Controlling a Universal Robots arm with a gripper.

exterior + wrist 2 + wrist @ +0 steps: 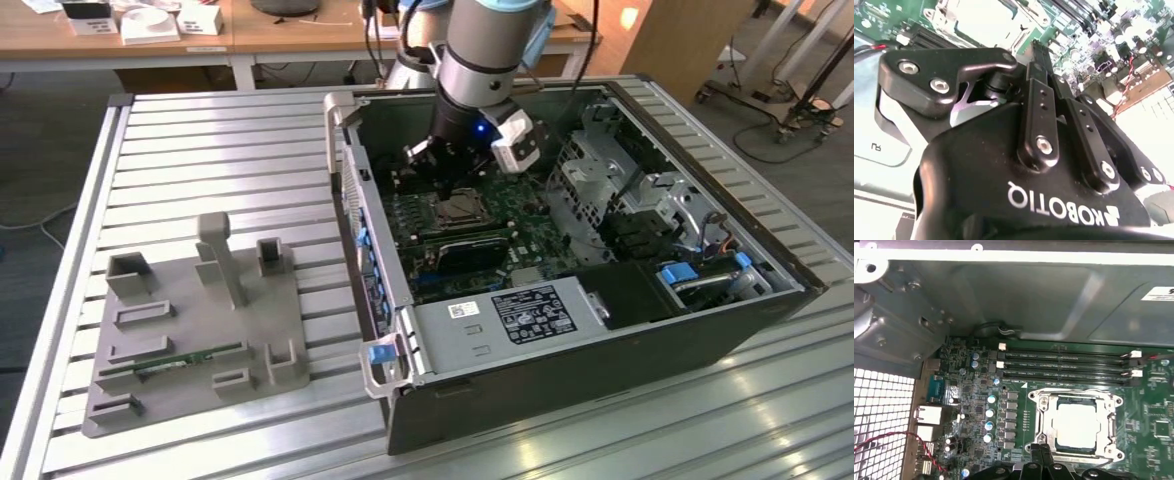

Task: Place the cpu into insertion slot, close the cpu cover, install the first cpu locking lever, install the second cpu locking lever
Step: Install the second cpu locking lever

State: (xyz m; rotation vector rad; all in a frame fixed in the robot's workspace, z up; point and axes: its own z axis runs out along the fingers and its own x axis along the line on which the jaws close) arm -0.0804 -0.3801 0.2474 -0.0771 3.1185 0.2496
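The cpu, a silvery square, lies in the insertion slot on the green board inside the open computer case. The cpu cover, a thin metal frame, lies flat around the chip's top. In the exterior view the slot sits just below my gripper, which reaches down into the case. In the first wrist view my gripper hovers at the slot's near edge, fingers together with nothing visible between them. The second wrist view shows the black fingers meeting over the washed-out slot. Whether the levers are latched is unclear.
Long black memory slots run beside the slot. A power supply and a metal drive cage crowd the case. On the slatted table at the exterior view's left stands a grey fixture holding a green memory stick.
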